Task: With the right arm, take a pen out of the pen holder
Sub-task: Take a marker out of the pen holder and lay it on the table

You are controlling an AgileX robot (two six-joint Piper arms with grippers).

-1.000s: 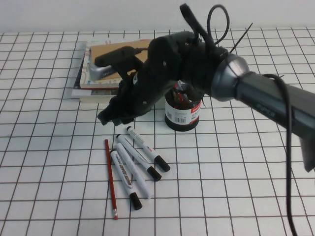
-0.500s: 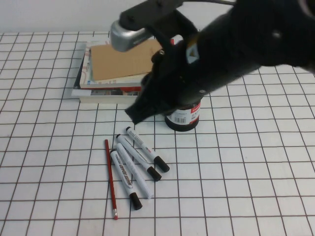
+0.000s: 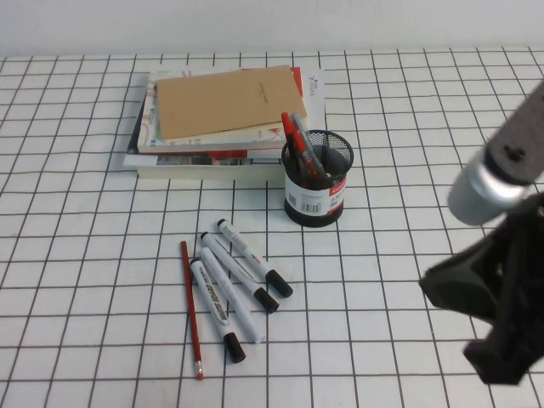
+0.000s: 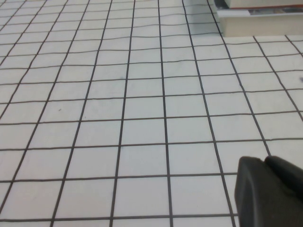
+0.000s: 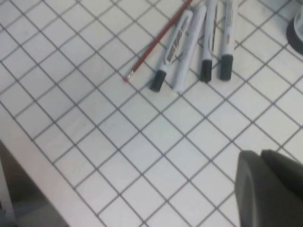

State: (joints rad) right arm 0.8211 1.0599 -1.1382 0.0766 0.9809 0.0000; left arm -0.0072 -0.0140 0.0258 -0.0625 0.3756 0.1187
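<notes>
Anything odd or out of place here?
Four white markers and a red pencil lie loose in front of the black mesh pen holder; the brown notebook sits askew on the book stack. The right gripper, shut, hangs near the table's front edge; the left gripper hovers over the table.

Gridded tabletop (image 4: 142, 118), book stack (image 4: 258, 16) on it, left end effector (image 4: 266, 166) above grid

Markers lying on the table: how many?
4 markers, side by side in front of the pen holder, beside the red pencil. Right gripper shut, near-right; left gripper over the table.
</notes>
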